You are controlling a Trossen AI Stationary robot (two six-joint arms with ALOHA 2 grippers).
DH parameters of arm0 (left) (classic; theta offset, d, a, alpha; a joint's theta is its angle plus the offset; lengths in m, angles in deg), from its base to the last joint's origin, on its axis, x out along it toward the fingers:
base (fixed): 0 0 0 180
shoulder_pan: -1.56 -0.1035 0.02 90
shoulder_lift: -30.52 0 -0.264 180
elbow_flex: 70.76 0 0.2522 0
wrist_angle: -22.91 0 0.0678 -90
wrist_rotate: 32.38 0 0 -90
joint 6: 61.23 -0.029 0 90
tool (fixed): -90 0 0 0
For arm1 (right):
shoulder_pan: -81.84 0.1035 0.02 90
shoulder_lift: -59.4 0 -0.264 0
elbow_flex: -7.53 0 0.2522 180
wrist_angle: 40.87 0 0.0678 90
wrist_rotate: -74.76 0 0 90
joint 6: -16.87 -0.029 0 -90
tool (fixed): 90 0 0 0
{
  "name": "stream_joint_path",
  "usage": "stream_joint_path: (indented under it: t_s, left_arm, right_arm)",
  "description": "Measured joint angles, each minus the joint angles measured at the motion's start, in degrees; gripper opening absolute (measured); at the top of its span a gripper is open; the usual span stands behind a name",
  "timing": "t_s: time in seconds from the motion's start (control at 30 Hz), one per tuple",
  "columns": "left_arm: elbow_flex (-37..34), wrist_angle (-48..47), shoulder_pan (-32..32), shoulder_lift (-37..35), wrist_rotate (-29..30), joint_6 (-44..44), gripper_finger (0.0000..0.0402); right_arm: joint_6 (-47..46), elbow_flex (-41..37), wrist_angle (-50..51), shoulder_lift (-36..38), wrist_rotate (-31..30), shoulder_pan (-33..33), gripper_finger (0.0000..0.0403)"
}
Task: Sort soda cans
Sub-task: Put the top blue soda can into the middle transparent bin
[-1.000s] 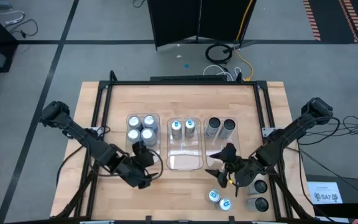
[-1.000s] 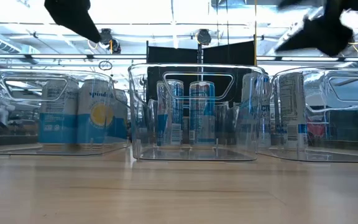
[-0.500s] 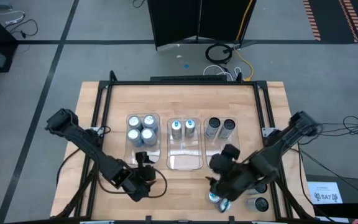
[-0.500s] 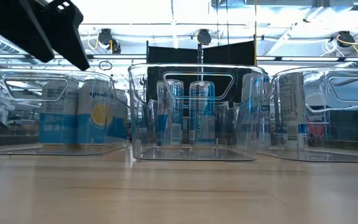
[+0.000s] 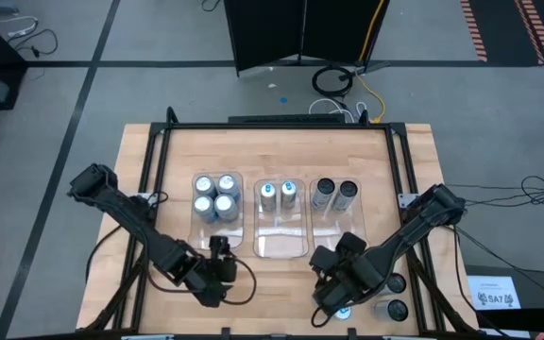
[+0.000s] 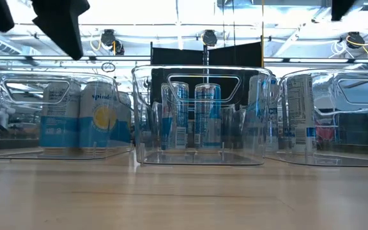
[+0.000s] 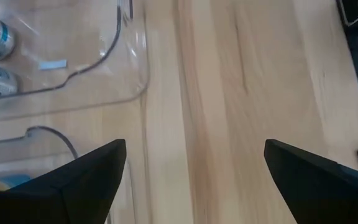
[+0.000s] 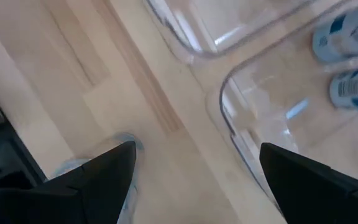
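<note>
Three clear bins stand in a row. The left bin [image 5: 215, 203] holds several silver-topped cans [image 5: 213, 195]. Two blue-marked cans [image 5: 278, 192] stand in the middle bin, and two dark cans [image 5: 334, 193] in the right bin. Two more dark cans [image 5: 395, 296] stand on the table near its right near corner. My right gripper [image 5: 334, 289] [image 8: 197, 180] is open above the loose blue-marked cans and hides them, apart from a blue edge [image 5: 344, 310] and a blurred rim [image 8: 101, 163]. My left gripper [image 5: 220, 257] [image 7: 194, 180] hangs open over bare wood, just nearer than the left bin.
A black frame [image 5: 272, 126] runs around the wooden table. The near halves of the middle bin [image 5: 280, 244] and the right bin hold no cans. In the low view the bins [image 6: 200, 115] stand across the far half, with bare wood [image 6: 184, 198] in front.
My right gripper has moved from beside the right bin toward the near edge and a little left, and now covers the two loose blue-marked cans. My left gripper has drawn back a short way from the left bin toward the near edge. No can has moved.
</note>
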Motion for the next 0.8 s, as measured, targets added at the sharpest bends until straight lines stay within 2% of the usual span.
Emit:
stream_joint_path:
  t_s: [0.2,0.47,0.8]
  left_arm:
    - [0.6,0.0,0.0,0.0,0.0,0.1,0.0389]
    - [0.6,1.4,-0.2,0.0,0.0,0.1,0.0389]
    - [0.6,1.4,-0.2,0.0,0.0,0.0,0.0389]
  right_arm:
    - [0.4,-5.4,-2.4,3.1,1.0,0.2,0.0336]
    - [-2.5,-13.0,-14.2,10.9,1.0,0.2,0.0336]
    - [-7.8,-13.9,-17.7,11.6,1.3,2.3,0.0336]
